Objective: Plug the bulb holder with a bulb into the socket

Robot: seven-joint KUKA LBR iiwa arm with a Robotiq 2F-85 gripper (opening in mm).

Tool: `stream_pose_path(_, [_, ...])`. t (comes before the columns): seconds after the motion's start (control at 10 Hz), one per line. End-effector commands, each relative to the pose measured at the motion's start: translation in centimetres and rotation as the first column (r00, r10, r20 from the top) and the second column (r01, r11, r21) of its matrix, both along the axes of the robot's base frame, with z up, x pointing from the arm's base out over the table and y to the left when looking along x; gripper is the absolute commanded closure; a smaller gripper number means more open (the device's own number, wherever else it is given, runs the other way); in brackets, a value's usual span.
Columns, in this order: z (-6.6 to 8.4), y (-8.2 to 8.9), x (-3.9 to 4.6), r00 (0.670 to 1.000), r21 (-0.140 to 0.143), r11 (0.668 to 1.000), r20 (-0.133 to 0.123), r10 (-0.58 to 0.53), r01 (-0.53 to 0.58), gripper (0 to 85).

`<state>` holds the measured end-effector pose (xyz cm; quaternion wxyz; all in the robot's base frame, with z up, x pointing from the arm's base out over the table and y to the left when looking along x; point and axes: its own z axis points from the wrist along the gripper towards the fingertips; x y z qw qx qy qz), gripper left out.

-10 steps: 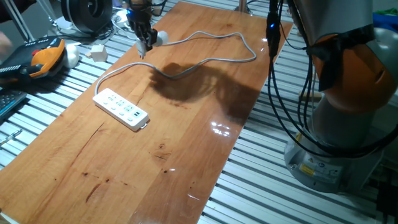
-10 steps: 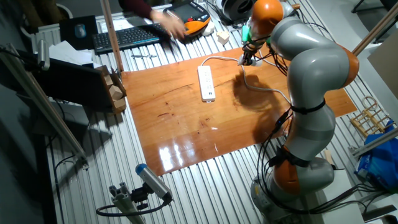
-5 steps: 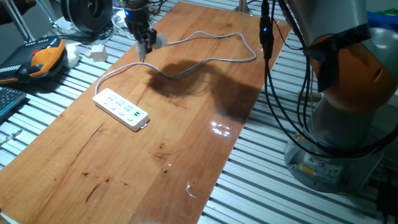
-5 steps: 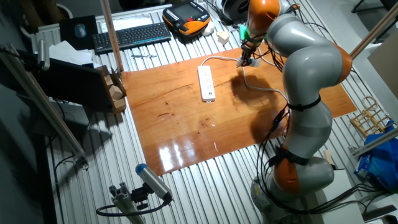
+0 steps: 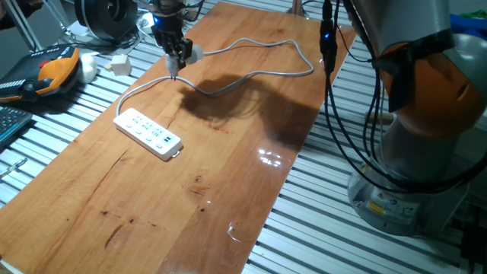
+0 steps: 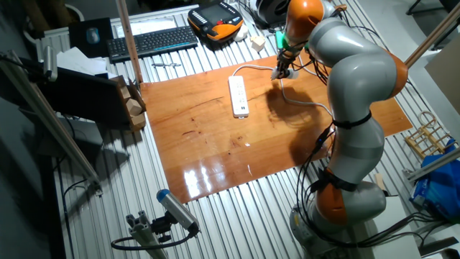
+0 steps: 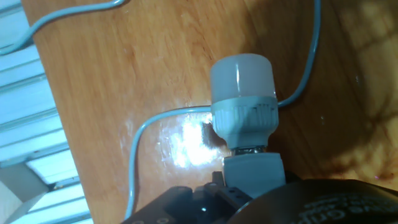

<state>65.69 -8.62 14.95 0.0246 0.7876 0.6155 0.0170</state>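
Gripper (image 5: 174,62) clamped on the bulb holder (image 7: 244,115); the power strip (image 5: 148,132) lies toward 7 o'clock, long axis running 10 to 4.

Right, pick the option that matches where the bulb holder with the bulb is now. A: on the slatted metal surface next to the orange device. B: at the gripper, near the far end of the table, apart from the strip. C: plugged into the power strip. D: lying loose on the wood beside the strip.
B: the bulb holder with a bulb sits at the gripper, well away from the socket, whose outlets show nothing plugged in.
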Motion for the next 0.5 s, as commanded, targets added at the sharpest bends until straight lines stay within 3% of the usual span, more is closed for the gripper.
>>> stream_pose_path(0.0, [0.05, -0.21, 0.09, 1.000, -0.012, 1.000, -0.002, 0.013, -0.013, 85.0])
stream_pose_path(0.2, [0.52, -0.94, 0.44, 1.000, 0.003, 1.000, 0.003, 0.026, -0.026, 85.0])
stream_pose_path(0.4, [0.45, -0.77, 0.32, 1.000, -0.002, 1.000, 0.007, 0.029, -0.029, 85.0])
